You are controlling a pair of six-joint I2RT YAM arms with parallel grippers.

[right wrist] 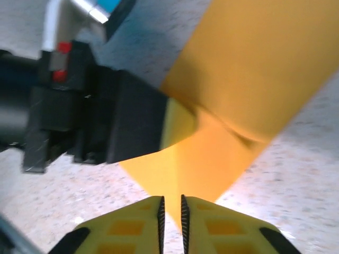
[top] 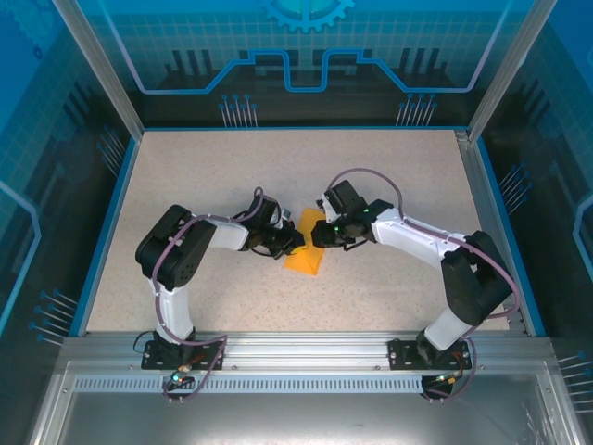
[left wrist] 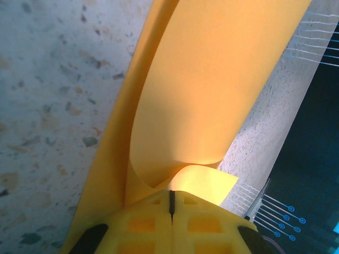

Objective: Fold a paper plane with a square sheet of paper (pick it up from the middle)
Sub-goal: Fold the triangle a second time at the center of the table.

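Left tool (left wrist: pixel 171 205) clamps the paper (left wrist: pixel 201 95); right tool (right wrist: pixel 171 211) nearly closed, hold unclear. Opposing pulls could tear it or misalign the fold.

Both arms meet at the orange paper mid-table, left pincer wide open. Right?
Not quite. The left pincer is shut on the paper, not wide open; the left wrist view shows it closed tight with the sheet pinched. The rest holds.

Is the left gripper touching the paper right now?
Touching. The left wrist view shows the left gripper shut on the square sheet of paper: the sheet comes straight out of the seam between the closed fingers and curls away.
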